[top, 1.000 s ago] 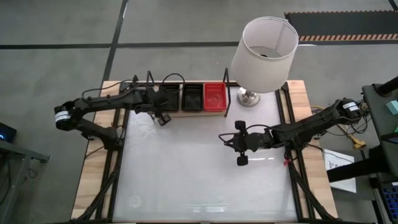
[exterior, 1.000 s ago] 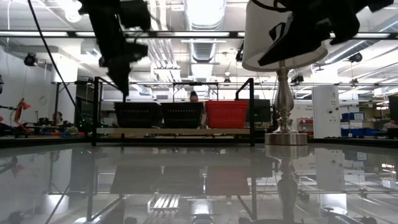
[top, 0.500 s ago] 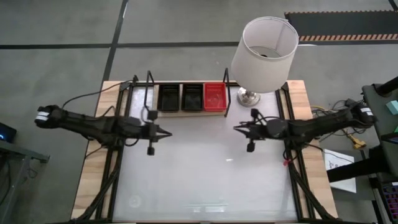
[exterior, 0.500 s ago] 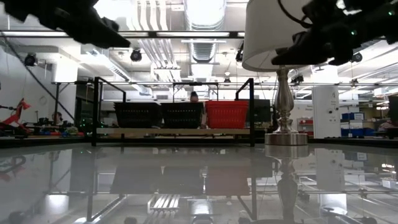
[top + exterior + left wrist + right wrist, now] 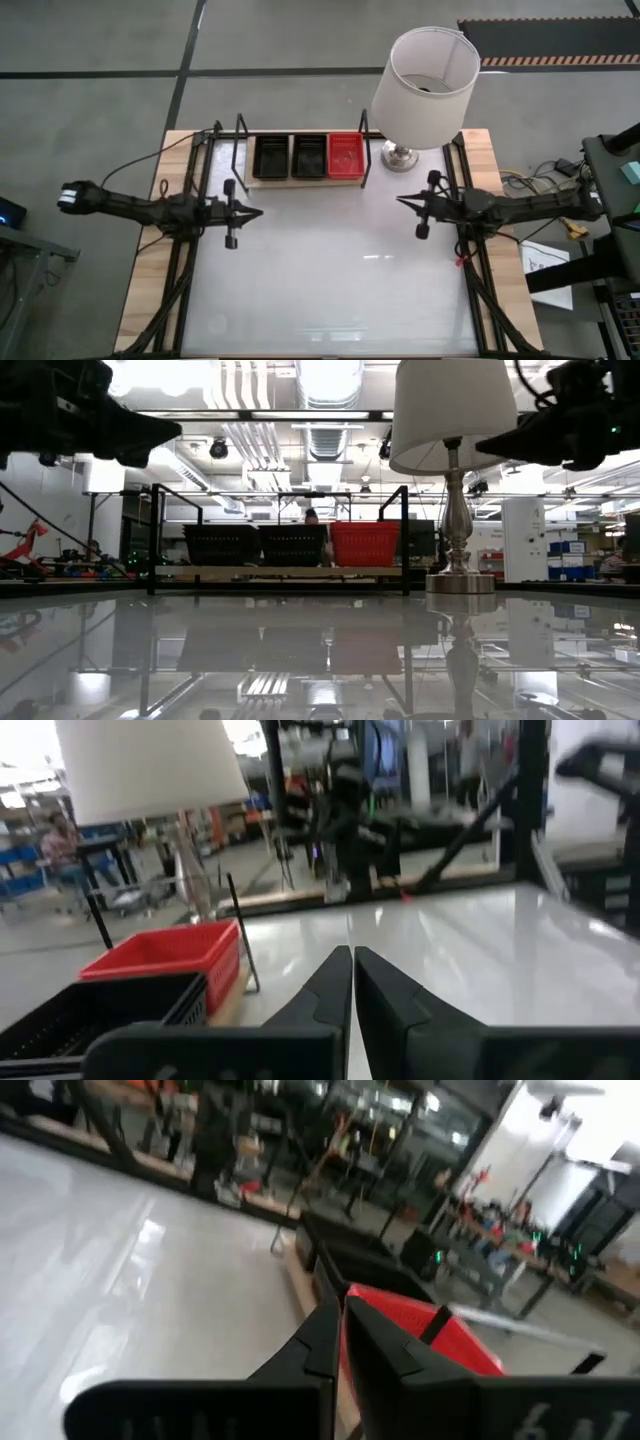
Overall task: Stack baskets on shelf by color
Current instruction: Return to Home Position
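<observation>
The shelf point(image 5: 305, 181) stands at the table's far edge, a wood plank with black rod uprights. On it three baskets sit side by side on their bottoms: black point(image 5: 270, 157), black point(image 5: 309, 156) and red point(image 5: 346, 155). The low view shows the same row: black point(image 5: 222, 544), black point(image 5: 293, 544), red point(image 5: 365, 543). My left gripper point(image 5: 258, 212) hovers shut, near the table's left side and nearer than the shelf. My right gripper point(image 5: 399, 200) hovers shut beside the lamp base. Both wrist views show fingers closed: left point(image 5: 352, 960), right point(image 5: 340, 1312).
A lamp with a white shade point(image 5: 425, 75) stands on a metal base point(image 5: 400, 155) at the far right, next to the shelf's right upright. The white tabletop point(image 5: 330, 280) stretches toward the near edge. People and workshop gear show beyond the table.
My left gripper has drawn back from the leftmost black basket on the shelf, toward the table's left and near side, and now lies level. My right gripper has moved from mid-table toward the right and far edge, near the lamp base. The baskets have stayed put.
</observation>
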Motion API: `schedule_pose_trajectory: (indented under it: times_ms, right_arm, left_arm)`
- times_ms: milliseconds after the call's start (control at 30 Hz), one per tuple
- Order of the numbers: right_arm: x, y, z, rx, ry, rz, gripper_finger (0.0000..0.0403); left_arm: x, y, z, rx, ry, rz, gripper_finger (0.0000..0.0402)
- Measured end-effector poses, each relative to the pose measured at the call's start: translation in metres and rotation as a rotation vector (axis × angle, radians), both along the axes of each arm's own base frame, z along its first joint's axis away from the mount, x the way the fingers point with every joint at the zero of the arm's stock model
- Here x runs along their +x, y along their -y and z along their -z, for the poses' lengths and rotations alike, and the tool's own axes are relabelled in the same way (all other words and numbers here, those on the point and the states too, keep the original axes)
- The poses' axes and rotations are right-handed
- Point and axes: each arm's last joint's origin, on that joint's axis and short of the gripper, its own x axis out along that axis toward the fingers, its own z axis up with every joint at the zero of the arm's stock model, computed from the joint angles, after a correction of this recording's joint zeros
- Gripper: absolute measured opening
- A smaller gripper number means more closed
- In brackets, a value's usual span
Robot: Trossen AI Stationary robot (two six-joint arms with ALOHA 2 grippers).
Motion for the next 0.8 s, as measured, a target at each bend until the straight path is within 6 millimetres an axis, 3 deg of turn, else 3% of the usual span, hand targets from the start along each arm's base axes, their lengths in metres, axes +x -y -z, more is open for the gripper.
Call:
schedule_pose_trajectory:
  times_ms: [100, 333, 533, 800]
  right_arm:
    - [-0.013, 0.000, -0.004, -0.013, 0.112, -0.023, 0.0013]
    - [-0.030, 0.000, 0.000, -0.080, 0.297, -0.050, 0.0013]
    - [-0.032, -0.001, -0.004, -0.096, 0.342, -0.080, 0.0013]
    - [-0.030, 0.000, -0.001, 0.129, 0.351, -0.062, 0.0013]
  left_arm:
    - [-0.005, -0.001, 0.008, -0.014, 0.077, 0.000, 0.0000]
    - [-0.007, -0.001, 0.002, -0.020, 0.139, 0.001, 0.0000]
    - [-0.005, 0.000, 0.006, -0.015, 0.101, 0.002, 0.0000]
    - [-0.002, 0.000, 0.012, -0.009, 0.053, 0.001, 0.0000]
